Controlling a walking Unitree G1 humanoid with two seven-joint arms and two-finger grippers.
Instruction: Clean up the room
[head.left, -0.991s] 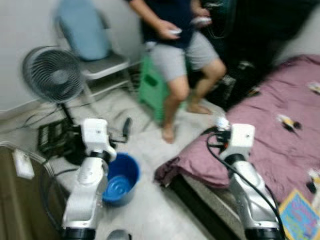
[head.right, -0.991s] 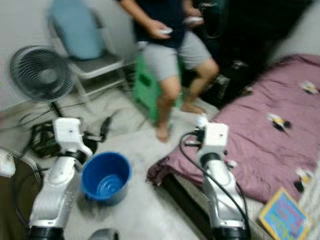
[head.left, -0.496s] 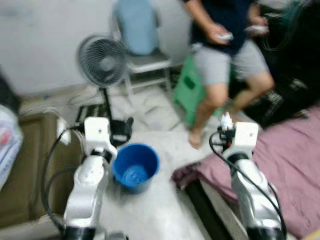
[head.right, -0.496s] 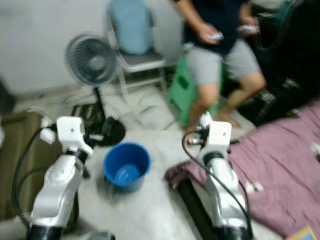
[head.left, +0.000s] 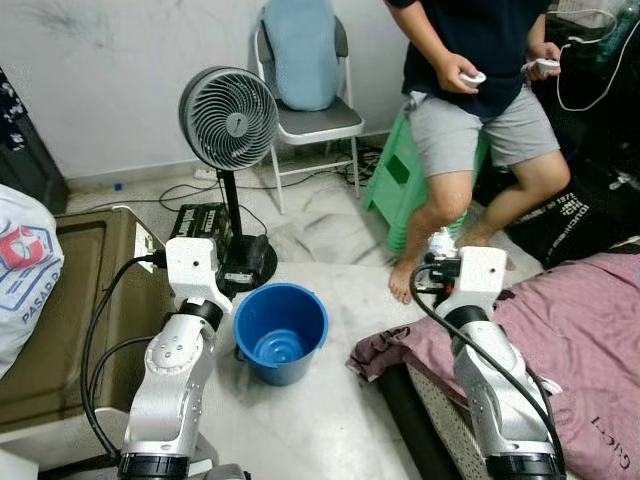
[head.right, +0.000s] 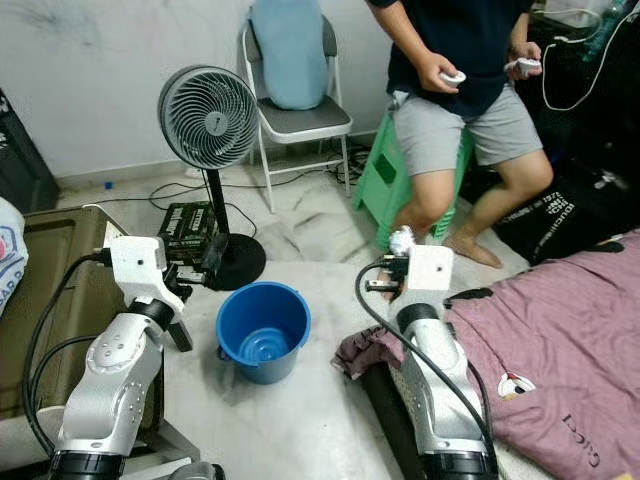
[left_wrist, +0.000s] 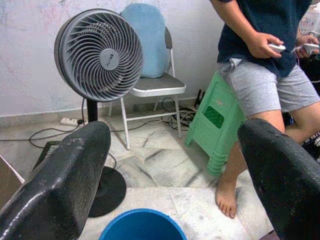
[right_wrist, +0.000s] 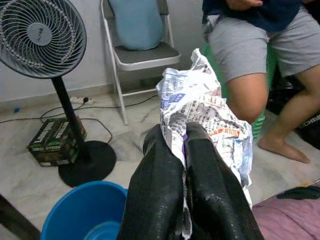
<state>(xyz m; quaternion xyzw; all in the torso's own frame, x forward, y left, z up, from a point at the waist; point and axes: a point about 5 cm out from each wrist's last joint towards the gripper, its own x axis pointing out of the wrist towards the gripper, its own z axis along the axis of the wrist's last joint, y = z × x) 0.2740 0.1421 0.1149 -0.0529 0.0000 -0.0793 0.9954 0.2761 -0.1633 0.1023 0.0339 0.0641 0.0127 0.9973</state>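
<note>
**Crumpled paper in my right gripper, above the bucket side**

Between the two black fingers (right_wrist: 200, 165) of my right gripper (right_wrist: 182, 137) sits a crumpled printed paper (right_wrist: 205, 107), pinched at its lower edge. I judge it light, soft and easy to tear or slip. The blue bucket (head.left: 281, 330) stands on the floor between my arms. My left gripper (left_wrist: 172, 165) is wide apart, holding nothing.
</note>
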